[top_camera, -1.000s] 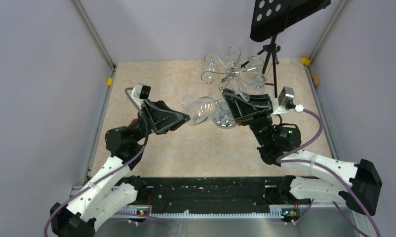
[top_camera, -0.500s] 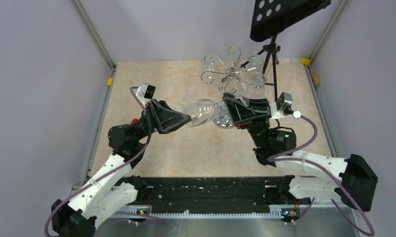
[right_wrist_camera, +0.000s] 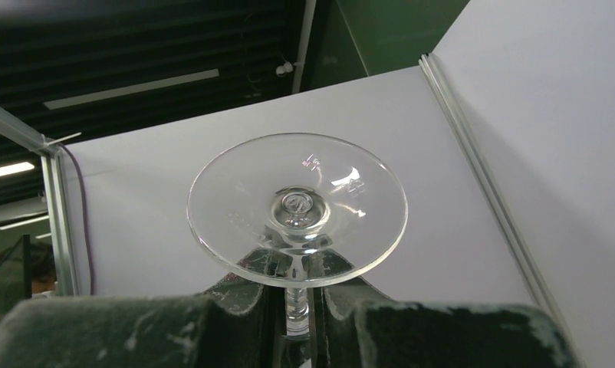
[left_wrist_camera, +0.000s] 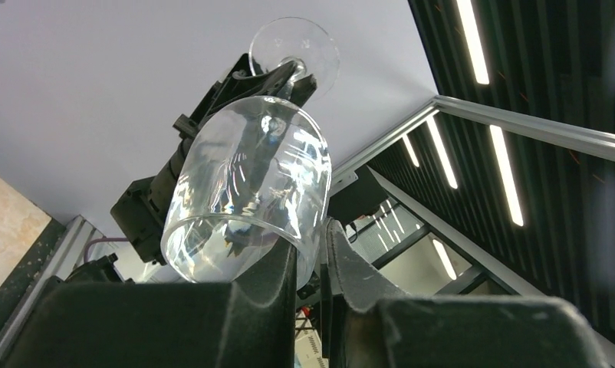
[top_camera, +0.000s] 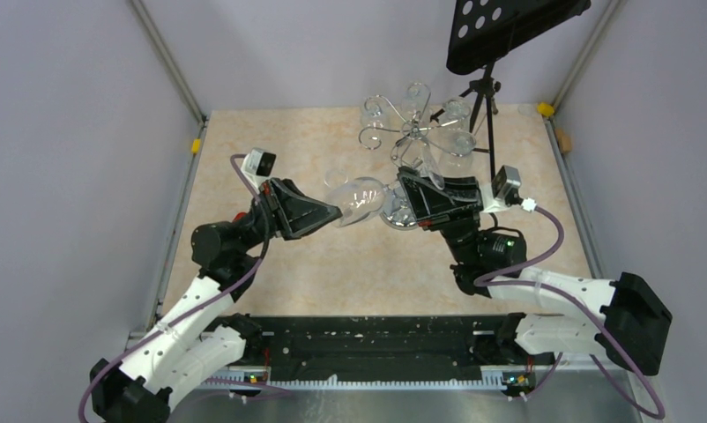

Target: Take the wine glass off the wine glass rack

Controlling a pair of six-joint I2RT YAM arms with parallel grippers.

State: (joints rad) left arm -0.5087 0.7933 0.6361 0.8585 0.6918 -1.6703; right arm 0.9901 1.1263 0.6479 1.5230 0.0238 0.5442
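The 2 arms bend inward with tips facing each other, the left gripper (top_camera: pixel 336 214) clamped on the bowl rim of the wine glass (top_camera: pixel 359 197) and the right gripper (top_camera: pixel 402 201) clamped on its stem.

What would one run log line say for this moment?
left pincer: shut on wine glass rim | right pincer: shut on stem | wine glass: held between both, clear of wine glass rack

We look steeply down on the wine glass (top_camera: pixel 359 198) from far above. Our left wrist camera looks up from close below its bowl, our right from close below its foot. All three views share it.
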